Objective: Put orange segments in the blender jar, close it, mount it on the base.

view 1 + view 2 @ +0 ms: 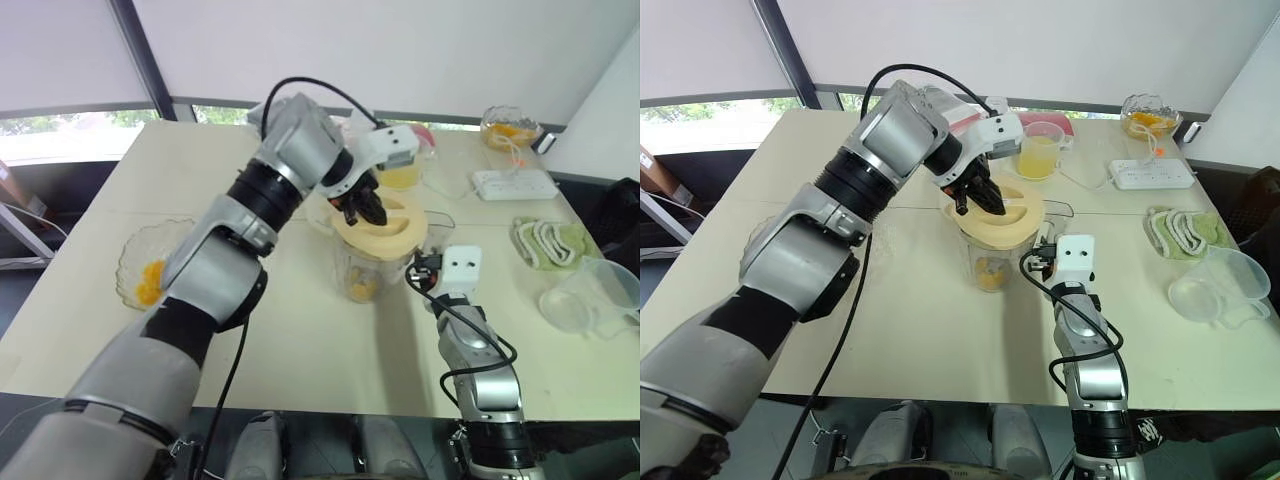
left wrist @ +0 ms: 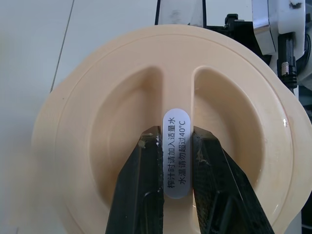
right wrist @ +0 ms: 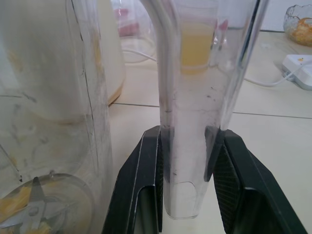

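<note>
Visibly, a cream lid [image 2: 92, 146] with labelled ridge tops the clear jar [image 1: 358, 268].

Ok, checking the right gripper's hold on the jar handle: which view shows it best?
The right wrist view: the clear jar handle stands clamped between the right gripper's two fingers. In the eye views that gripper mostly hides it beside the blender jar. The left wrist view shows the lid instead.

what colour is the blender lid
Cream; the lid shows best in the left wrist view.
</note>
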Robot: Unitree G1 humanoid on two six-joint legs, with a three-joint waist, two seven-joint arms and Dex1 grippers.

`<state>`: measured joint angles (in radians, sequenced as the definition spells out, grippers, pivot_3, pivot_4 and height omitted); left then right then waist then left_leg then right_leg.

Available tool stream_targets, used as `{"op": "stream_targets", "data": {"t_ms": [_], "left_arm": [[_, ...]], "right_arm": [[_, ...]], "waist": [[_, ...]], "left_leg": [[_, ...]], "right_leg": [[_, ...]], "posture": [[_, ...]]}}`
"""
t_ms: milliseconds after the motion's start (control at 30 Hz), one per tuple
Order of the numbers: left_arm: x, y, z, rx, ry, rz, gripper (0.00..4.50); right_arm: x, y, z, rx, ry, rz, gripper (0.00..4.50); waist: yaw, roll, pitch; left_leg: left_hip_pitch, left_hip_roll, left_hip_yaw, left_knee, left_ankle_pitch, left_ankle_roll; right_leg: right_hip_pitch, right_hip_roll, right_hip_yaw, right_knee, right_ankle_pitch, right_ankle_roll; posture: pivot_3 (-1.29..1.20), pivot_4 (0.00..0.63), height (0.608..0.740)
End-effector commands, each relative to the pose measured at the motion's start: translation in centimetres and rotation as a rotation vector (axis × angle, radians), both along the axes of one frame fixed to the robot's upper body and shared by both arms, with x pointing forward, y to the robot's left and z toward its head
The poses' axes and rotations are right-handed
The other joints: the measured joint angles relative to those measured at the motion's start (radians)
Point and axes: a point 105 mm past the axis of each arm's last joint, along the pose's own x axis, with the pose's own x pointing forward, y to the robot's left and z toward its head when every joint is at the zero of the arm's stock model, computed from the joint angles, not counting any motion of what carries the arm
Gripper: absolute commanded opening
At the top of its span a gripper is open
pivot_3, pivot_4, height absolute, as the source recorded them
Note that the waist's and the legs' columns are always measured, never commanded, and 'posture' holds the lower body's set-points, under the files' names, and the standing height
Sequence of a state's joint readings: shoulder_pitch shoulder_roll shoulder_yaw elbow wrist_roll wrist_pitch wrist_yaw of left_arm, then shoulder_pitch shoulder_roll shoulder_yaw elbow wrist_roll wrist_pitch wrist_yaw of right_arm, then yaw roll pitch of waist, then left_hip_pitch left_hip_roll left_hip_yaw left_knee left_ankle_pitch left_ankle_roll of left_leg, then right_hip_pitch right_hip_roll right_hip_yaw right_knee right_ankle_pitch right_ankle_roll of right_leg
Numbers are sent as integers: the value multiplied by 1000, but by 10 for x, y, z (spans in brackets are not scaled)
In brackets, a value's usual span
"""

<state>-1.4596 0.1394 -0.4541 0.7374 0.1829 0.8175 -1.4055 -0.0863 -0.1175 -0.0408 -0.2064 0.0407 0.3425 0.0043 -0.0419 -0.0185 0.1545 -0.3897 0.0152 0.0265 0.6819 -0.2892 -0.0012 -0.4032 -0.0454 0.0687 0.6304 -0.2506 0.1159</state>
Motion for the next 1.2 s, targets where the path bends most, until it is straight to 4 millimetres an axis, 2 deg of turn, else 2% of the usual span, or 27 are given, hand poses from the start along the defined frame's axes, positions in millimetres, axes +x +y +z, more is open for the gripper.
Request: {"op": "stream_targets", "data": {"t_ms": [33, 267, 467, 633, 800, 900, 1033, 1200], "left_arm": [[17, 26, -27, 80, -16, 132, 732], [16, 24, -21, 40, -58, 79, 4202], [19, 22, -6, -8, -110, 62, 4202], [24, 23, 22, -63, -180, 55, 4202], [29, 29, 50, -132, -246, 62, 4202], [28, 32, 61, -157, -295, 35, 4202], [26, 38, 74, -217, -279, 60, 4202], [28, 47, 93, -308, -288, 120, 4202]], "right_arm": [[-3, -1, -1, -34, -1, 3, 832], [-4, -3, -1, -42, 0, 5, 832], [-4, -3, -1, -44, 2, 7, 832], [-3, -2, -1, -45, 3, 9, 832], [-3, -3, -1, -46, 3, 11, 832], [-3, -3, -1, -47, 3, 14, 832], [-2, -4, 0, -51, 0, 15, 832], [-1, -5, 0, -58, 1, 29, 832]], "waist": [[0, 0, 0], [-3, 0, 0], [-2, 0, -1], [-2, 0, 1], [-2, 1, 5], [-2, 1, 5], [-3, 2, 5], [-2, 2, 5]], "left_leg": [[0, 0, 0, 0, 0, 0], [0, 1, 0, 0, 0, 0], [0, 1, 0, 0, 0, 0], [-1, 1, 0, 0, 0, 0], [-6, 0, 1, 0, 0, 0], [-11, 0, 1, -1, 0, 0], [-18, -1, 1, 0, 0, 0], [-19, 0, 1, -1, 0, 0]], "right_leg": [[0, 0, 0, 0, 0, 0], [0, 0, 0, 0, 0, 0], [0, 0, 0, 0, 0, -1], [-2, 0, 0, -1, 0, -1], [-7, 0, 0, 0, 0, 0], [-11, 0, 0, 0, 0, 1], [-20, 0, 0, 1, 2, 4], [-21, 1, 0, 2, 3, 5]], "posture": [[0, 150, 740], [0, 150, 740], [0, 150, 740], [0, 150, 740], [0, 150, 740], [0, 150, 740], [0, 150, 740], [0, 150, 740]]}}
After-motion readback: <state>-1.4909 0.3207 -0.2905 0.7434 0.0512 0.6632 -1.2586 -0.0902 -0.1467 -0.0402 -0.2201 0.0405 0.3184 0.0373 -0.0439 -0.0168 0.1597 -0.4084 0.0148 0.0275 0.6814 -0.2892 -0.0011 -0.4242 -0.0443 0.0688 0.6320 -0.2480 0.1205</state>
